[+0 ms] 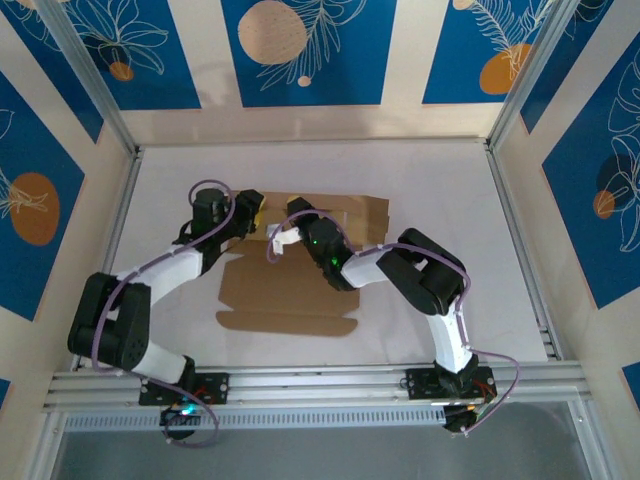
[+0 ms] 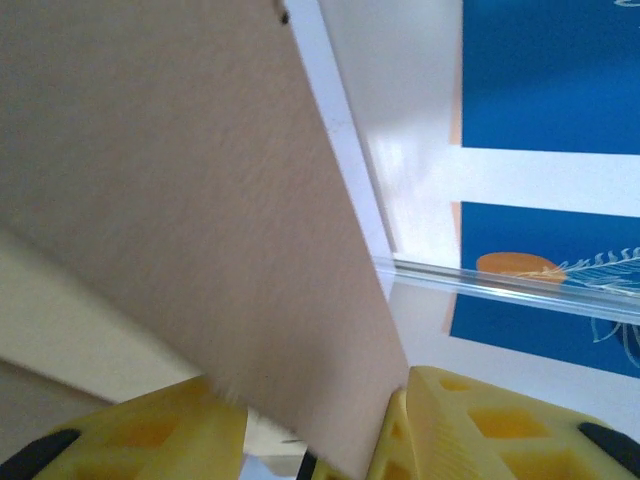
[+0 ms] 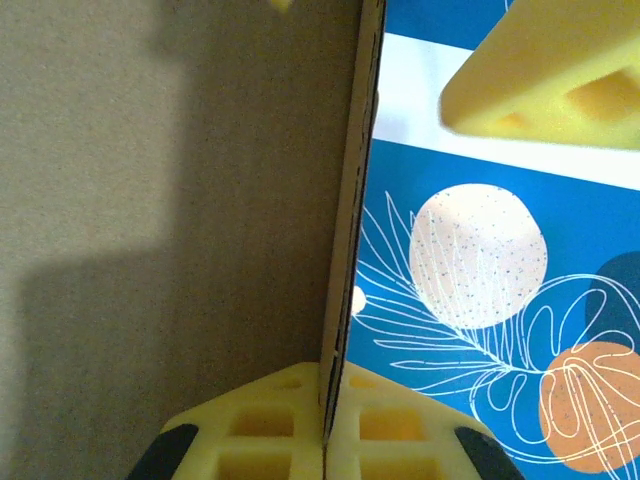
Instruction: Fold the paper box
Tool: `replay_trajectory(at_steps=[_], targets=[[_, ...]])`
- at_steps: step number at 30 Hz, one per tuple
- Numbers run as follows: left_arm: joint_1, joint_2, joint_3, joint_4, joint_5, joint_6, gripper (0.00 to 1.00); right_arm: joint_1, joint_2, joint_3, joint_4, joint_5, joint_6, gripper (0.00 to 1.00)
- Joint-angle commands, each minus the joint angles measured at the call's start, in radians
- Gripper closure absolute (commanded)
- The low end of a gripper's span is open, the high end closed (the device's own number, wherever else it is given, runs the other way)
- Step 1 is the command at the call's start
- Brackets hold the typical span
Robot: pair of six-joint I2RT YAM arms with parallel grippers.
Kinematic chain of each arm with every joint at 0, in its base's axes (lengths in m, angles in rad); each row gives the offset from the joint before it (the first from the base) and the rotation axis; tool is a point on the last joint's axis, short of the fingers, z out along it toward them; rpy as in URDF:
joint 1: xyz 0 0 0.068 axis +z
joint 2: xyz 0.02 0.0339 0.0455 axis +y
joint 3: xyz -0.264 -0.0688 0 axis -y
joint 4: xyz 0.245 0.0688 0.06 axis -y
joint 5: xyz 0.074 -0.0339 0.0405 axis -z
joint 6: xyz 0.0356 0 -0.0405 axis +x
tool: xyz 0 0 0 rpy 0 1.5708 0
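Observation:
The paper box [image 1: 285, 292] is a brown die-cut cardboard sheet lying mid-table, its back panel raised. My right gripper [image 1: 283, 238] is shut on the upright edge of that panel. In the right wrist view the thin cardboard edge [image 3: 345, 230] is pinched between the closed yellow pads of the right gripper [image 3: 325, 405]. My left gripper [image 1: 256, 212] is at the box's back left corner. In the left wrist view a cardboard flap [image 2: 190, 190] slants between the spread fingers of the left gripper [image 2: 318, 425], touching the right finger [image 2: 470, 420]. A left finger [image 3: 545, 75] shows beyond the panel.
The white table [image 1: 440, 200] is fenced by aluminium rails [image 1: 520, 230] and blue patterned walls [image 1: 300, 50]. Both arms reach in over the cardboard from the near edge, where their bases [image 1: 300, 385] are bolted.

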Motion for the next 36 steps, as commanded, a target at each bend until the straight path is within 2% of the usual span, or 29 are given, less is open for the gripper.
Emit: replay_trajectory(at_steps=[1,4,9,17,20,21,24,28,32,34,36], targets=[[0.006,0.032,-0.023,0.207,0.020,-0.030,0.55,0.019,-0.040,-0.018,0.047,0.009,-0.048,1.00],[0.006,0.052,-0.034,0.270,0.020,-0.036,0.57,0.024,-0.043,-0.016,0.046,0.008,-0.050,1.00],[0.006,0.070,-0.063,0.359,0.015,-0.049,0.77,0.025,-0.055,-0.012,0.047,0.012,-0.040,1.00],[0.006,0.142,-0.085,0.496,0.016,-0.072,0.97,0.034,-0.082,-0.027,0.022,0.000,-0.004,0.92],[0.004,0.168,-0.094,0.551,0.016,-0.092,1.00,0.035,-0.091,-0.039,0.001,-0.005,0.016,0.79],[0.005,0.173,-0.099,0.560,0.014,-0.096,1.00,0.034,-0.098,-0.047,-0.008,-0.012,0.029,0.65],[0.005,0.172,-0.112,0.564,0.007,-0.085,1.00,0.036,-0.122,-0.075,-0.054,-0.025,0.071,0.47],[0.004,0.171,-0.131,0.597,0.003,-0.065,1.00,0.050,-0.171,-0.115,-0.089,-0.045,0.120,0.40],[0.005,0.179,-0.127,0.643,0.010,-0.038,1.00,0.071,-0.276,-0.122,-0.264,-0.074,0.268,0.38],[0.004,0.188,-0.120,0.678,0.016,-0.033,1.00,0.076,-0.381,-0.102,-0.450,-0.113,0.445,0.38],[0.005,0.195,-0.115,0.704,0.022,-0.033,1.00,0.064,-0.512,-0.016,-0.773,-0.215,0.731,0.42]])
